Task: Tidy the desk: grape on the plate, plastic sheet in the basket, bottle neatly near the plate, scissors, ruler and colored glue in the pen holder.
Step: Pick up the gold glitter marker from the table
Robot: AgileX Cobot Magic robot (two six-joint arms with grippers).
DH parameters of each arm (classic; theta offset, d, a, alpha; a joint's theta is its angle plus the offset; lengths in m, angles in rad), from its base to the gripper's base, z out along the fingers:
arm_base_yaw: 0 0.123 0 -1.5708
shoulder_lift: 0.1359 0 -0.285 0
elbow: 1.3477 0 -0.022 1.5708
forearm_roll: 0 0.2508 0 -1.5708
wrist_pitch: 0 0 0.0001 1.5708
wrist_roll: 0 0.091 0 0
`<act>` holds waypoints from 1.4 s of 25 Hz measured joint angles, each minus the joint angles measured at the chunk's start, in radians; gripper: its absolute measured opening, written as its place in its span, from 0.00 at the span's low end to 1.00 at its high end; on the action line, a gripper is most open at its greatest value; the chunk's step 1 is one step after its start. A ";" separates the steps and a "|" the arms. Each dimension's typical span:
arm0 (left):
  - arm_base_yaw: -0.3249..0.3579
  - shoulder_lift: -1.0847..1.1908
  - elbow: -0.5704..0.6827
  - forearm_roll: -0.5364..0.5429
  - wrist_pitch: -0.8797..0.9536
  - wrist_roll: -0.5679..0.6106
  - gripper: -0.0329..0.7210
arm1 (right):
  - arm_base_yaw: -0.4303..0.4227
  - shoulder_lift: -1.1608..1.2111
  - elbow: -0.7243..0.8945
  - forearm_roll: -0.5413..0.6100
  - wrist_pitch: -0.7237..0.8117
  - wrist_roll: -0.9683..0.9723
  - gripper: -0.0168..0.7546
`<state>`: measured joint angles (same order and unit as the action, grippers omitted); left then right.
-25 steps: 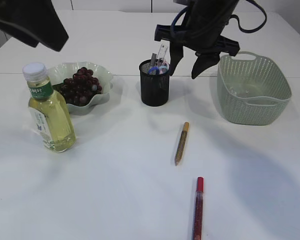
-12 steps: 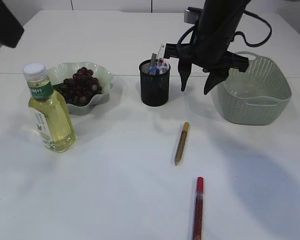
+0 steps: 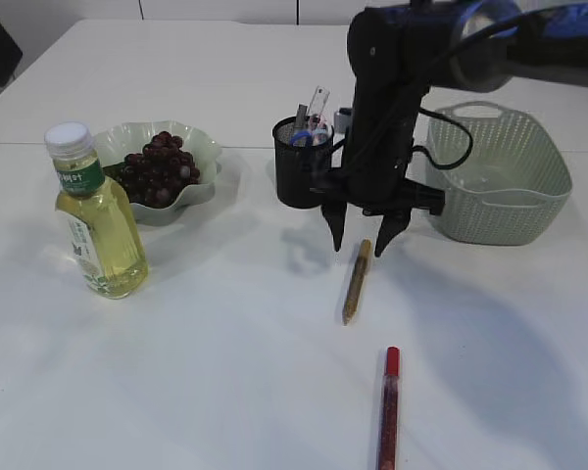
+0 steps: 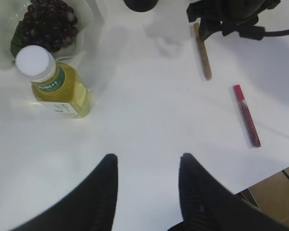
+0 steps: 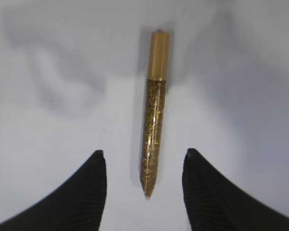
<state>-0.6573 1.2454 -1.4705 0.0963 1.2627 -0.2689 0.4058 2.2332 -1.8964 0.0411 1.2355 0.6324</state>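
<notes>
A gold glitter glue lies on the white table in front of the black mesh pen holder. My right gripper hangs open just above its pointed end, one finger on each side, not touching it. A red glitter glue lies nearer the front edge. Blue-handled scissors and a clear ruler stand in the holder. Dark grapes fill the pale green plate, and the yellow bottle stands upright beside it. My left gripper is open and empty, high over the table. I cannot make out the plastic sheet.
A green woven basket stands at the right, close behind my right arm. The table's front edge runs just beyond the red glue. Bare white table lies between the bottle and the glue sticks.
My right gripper has come down and forward from beside the pen holder to straddle the gold glue's tip. The left arm has withdrawn toward the upper left corner.
</notes>
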 joint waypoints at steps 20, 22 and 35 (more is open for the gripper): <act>0.000 0.000 0.000 -0.002 0.000 0.002 0.45 | 0.002 0.070 -0.005 -0.076 -0.014 0.012 0.55; 0.000 0.000 0.000 -0.004 0.000 0.002 0.45 | 0.002 0.070 -0.005 -0.055 -0.014 0.012 0.55; 0.000 0.000 0.000 -0.004 0.000 0.002 0.45 | 0.002 0.070 -0.005 -0.031 -0.014 0.012 0.55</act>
<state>-0.6573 1.2454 -1.4705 0.0922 1.2627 -0.2666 0.4082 2.3036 -1.9012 0.0097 1.2220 0.6446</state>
